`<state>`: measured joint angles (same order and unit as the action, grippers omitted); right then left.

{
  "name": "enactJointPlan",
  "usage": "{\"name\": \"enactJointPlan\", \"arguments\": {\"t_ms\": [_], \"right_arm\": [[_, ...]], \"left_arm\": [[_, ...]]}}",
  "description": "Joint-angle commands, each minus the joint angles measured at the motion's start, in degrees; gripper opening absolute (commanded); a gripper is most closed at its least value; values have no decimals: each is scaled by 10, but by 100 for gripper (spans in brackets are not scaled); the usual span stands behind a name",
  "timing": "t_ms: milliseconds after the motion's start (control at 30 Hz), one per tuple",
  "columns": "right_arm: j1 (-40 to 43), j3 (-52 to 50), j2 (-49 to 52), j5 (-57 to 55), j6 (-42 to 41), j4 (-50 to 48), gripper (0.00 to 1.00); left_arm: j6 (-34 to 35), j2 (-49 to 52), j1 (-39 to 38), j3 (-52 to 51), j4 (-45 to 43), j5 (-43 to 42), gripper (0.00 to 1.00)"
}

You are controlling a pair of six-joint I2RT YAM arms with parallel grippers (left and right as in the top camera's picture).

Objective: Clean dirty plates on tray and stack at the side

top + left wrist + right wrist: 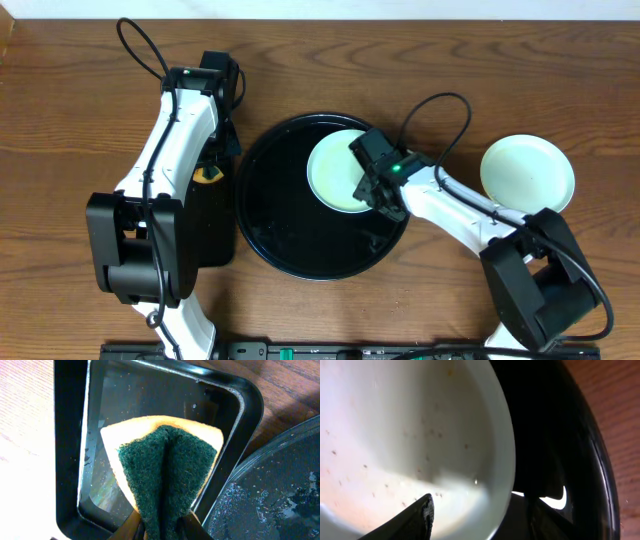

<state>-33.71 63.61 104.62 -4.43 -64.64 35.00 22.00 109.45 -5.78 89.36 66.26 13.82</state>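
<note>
**Plate on round tray, right arm at its rim**

Right gripper (375, 185) sits at the right edge of a pale plate (335, 170) lying in the upper right part of the round tray (290, 230). In the wrist view its jaws are parted and straddle the rim, one finger over the speckled inside and one outside, gripping nothing. A second plate (527, 172) rests on the table (80, 100), to the right of the tray. Left gripper (160, 527) is clamped on a folded green-and-yellow sponge (167, 470) above the rectangular tray (240, 405).
</note>
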Motion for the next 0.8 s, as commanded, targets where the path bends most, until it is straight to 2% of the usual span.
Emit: {"name": "enactJointPlan", "arguments": {"t_ms": [0,133,333,367,433,600,767], "right_arm": [[7,-3,10,-16,-17,-6,48],[8,-3,27,-17,-18,-19,41],[8,-3,65,-6,-42,-26,41],[8,-3,71,-4,-41,-30,31],[8,-3,78,-5,-41,-35,1],[8,-3,83,-26,-21,-41,1],[8,-3,81,-37,68,-51,2]], "left_arm": [[-10,-4,3,7,5,3,17],[-10,-4,3,7,5,3,17],[-10,-4,3,7,5,3,17],[-10,-4,3,7,5,3,17],[-10,-4,3,7,5,3,17],[-10,-4,3,7,8,3,17],[-10,-4,3,7,8,0,17]]}}
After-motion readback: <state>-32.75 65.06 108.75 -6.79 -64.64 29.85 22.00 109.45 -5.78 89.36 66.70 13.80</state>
